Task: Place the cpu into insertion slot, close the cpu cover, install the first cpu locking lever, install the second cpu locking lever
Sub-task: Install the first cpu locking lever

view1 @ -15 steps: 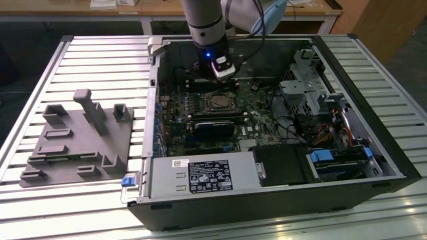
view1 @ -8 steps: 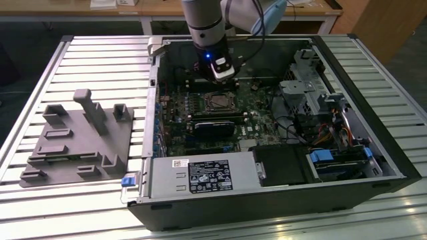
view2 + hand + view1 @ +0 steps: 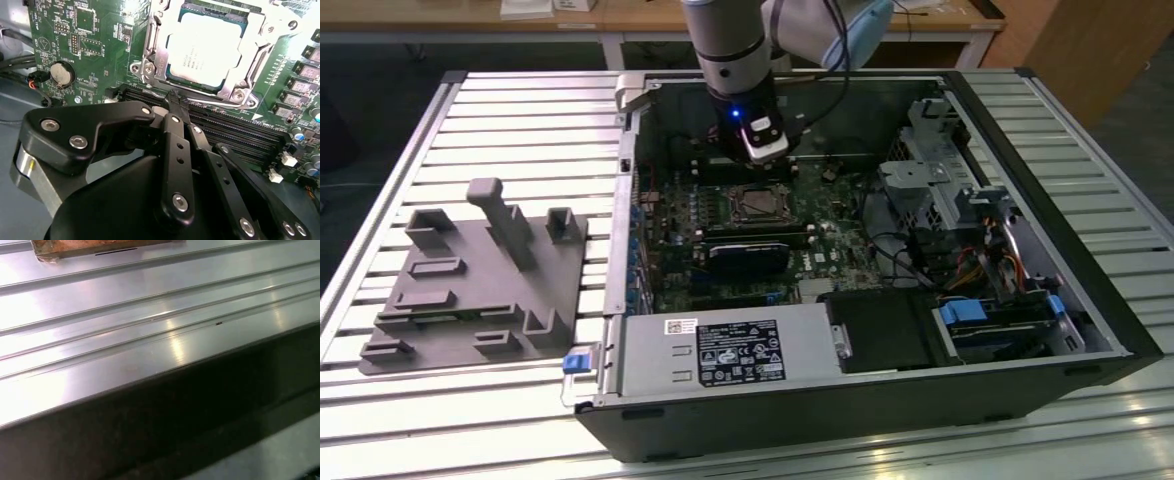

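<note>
One cpu (image 3: 205, 42) lies framed by one cpu cover (image 3: 156, 42).

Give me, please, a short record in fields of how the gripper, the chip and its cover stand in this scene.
gripper: black gripper, fingertips together with nothing visible between them, just beside the socket, over the long black memory slots
cpu: flat square silver-beige metal chip, seated in the square insertion slot
cpu cover: thin silvery metal frame plate, down over the chip's edges
surroundings: open black computer case on ribbed metal table; grey moulded fixture at the exterior view's left
</note>
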{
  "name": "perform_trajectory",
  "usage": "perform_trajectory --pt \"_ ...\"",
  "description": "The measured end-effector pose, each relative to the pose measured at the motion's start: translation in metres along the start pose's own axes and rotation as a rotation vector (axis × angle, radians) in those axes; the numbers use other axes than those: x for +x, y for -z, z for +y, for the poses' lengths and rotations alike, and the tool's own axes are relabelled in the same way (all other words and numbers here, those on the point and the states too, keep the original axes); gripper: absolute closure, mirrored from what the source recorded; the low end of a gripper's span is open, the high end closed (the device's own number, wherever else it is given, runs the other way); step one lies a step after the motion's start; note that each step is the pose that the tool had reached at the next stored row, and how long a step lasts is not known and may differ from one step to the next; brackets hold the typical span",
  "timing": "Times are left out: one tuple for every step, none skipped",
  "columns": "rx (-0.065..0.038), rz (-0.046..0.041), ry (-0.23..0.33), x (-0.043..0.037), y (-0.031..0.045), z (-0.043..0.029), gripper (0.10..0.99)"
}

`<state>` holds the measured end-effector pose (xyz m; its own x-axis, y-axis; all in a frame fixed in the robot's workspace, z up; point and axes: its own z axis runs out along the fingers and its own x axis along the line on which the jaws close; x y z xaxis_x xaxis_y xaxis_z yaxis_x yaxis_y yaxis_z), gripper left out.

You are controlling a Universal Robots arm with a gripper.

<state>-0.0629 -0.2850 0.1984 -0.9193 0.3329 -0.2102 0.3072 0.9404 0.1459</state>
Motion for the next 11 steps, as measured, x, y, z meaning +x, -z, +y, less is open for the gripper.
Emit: perform_trajectory --pt "0.000 -0.0002 -0.001 0.0000 -0.0002 0.0001 0.980" --pt "0.001 -0.0003 -0.002 -0.0001 -0.0003 0.0001 0.980" --pt "0.001 -0.0006 -0.004 -0.0001 -0.0006 0.0002 0.980" --pt "0.001 -0.0008 -0.005 -0.0002 -0.0007 0.0003 0.980" --pt "0.001 -0.0009 -0.006 -0.0003 -0.0008 0.0005 0.980" --pt "0.001 -0.0010 -0.007 -0.0004 -0.0010 0.0006 0.980" --pt "0.002 -0.0011 -0.007 -0.0005 -0.0011 0.0007 0.980" --pt "0.002 -0.0012 -0.008 -0.0006 -0.0012 0.0008 0.980" --pt "0.002 -0.0013 -0.009 -0.0007 -0.0014 0.0008 0.980" --pt "0.002 -0.0014 -0.010 -0.0007 -0.0016 0.0008 0.980" --pt "0.002 -0.0017 -0.011 -0.0007 -0.0020 0.0008 0.980"
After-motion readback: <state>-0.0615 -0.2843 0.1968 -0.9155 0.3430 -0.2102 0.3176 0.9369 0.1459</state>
